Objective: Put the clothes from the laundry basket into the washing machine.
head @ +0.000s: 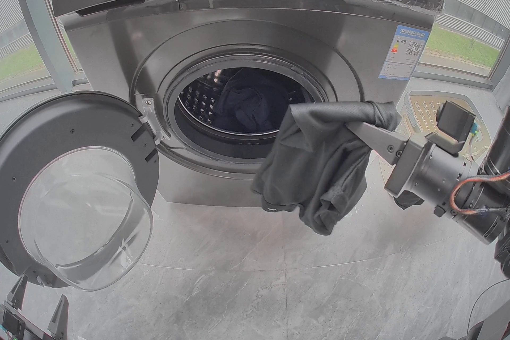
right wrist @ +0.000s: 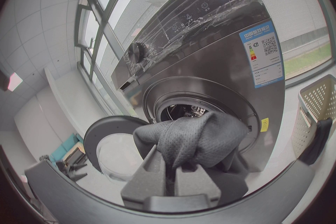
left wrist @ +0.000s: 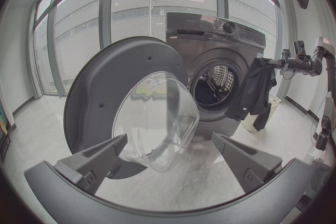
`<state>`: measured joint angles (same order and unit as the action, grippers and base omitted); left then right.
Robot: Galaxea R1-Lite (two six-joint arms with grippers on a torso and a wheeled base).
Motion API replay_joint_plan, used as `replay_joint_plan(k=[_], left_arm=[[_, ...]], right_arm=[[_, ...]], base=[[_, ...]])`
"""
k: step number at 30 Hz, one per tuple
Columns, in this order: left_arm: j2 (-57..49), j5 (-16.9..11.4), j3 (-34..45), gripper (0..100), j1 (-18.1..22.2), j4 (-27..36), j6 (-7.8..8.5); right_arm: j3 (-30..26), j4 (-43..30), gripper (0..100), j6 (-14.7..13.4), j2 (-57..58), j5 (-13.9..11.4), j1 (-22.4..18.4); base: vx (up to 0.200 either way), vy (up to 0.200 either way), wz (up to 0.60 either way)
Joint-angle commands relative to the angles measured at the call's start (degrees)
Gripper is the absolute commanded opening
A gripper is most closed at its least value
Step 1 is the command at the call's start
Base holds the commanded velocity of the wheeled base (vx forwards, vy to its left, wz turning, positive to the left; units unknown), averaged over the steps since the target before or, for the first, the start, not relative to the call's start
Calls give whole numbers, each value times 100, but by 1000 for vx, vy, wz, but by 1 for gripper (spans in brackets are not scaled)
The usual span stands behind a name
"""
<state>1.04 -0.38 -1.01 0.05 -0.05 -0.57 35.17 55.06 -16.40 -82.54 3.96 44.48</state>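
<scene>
Our right gripper (head: 357, 127) pinches dark shirt (head: 313, 166) tight, holds it up just before mouth of washing machine (head: 329, 33) so it can go in. Other dark cloth (head: 249, 102) already inside. Our left gripper (left wrist: 169, 137) wide, empty, low by open door (head: 69, 144), out of way

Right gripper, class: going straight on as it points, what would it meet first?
Likely the open drum mouth of the washing machine, with the dark garment it grips going in ahead; depth is unclear.
</scene>
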Motion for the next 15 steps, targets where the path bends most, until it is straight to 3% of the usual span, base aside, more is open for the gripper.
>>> replay_joint_plan(k=[1,3,4,7,8,9,11,13,15], left_arm=[[-104,-59,13,100,4,-171,-83],[-16,-410,-576,100,30,-593,-321],[266,-806,-1050,100,74,-698,-435],[942,-1782,-1525,100,65,-646,-505],[977,-1834,-1534,100,65,-646,-505],[1566,-2388,-1586,100,57,-646,-505],[2436,-2959,-1621,100,74,-769,-417],[3104,-3302,-1701,100,-14,-962,-338],[3922,-3469,-1736,100,-163,-1322,-171]], right_arm=[[192,435,0,-241,-623,105,236],[236,602,0,-250,-798,114,263],[262,690,0,-250,-922,122,263],[368,892,0,-250,-1141,122,263],[368,910,0,-250,-1150,122,263],[482,1041,0,-241,-1299,158,263],[728,1226,0,-232,-1519,342,271],[948,1402,0,-232,-1739,448,280],[1115,1577,0,-215,-1941,615,280]], base=[[0,0,0],[0,0,0],[0,0,0],[0,0,0],[0,0,0],[0,0,0],[0,0,0],[0,0,0],[0,0,0]])
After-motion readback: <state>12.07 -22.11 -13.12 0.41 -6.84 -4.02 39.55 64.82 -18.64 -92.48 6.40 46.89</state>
